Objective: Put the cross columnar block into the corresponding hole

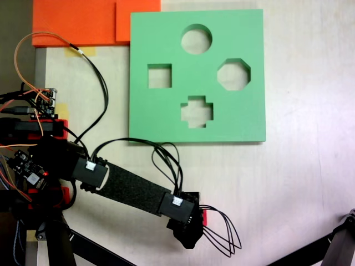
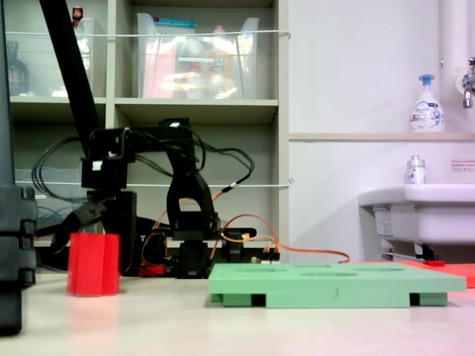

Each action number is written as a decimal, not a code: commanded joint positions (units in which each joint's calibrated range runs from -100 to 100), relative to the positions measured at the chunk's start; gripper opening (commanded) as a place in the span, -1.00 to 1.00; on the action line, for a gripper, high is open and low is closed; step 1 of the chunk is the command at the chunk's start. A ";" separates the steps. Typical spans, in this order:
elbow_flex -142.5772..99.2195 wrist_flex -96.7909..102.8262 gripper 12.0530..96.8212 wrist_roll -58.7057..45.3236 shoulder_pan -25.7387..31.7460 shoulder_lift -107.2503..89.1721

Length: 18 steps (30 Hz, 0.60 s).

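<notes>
Red and matte, the cross columnar block (image 2: 93, 264) stands upright on the table (image 1: 310, 183), well apart from the green foam board (image 1: 197, 75). The gripper (image 2: 87, 227) sits right at the block's top, one black jaw slanting down onto it; whether it grips I cannot tell. The corresponding hole (image 1: 196, 112) lies open on the board's near side

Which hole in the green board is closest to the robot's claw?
The plus-shaped hole. It sits at the green board's lower edge in the top-down fixed view, on the side facing the gripper; the round, square and octagonal holes lie farther away.
</notes>
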 commanded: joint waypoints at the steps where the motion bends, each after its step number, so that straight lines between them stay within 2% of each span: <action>1: 1.19 2.15 0.05 0.00 -0.20 0.79; 4: 1.19 2.06 -0.15 0.05 -0.05 1.07; 8: 1.29 -0.06 -0.28 0.10 0.00 1.07; 12: 1.49 -4.40 -0.71 1.66 -0.20 1.63; 18: 2.09 -8.34 -0.78 1.71 0.05 1.91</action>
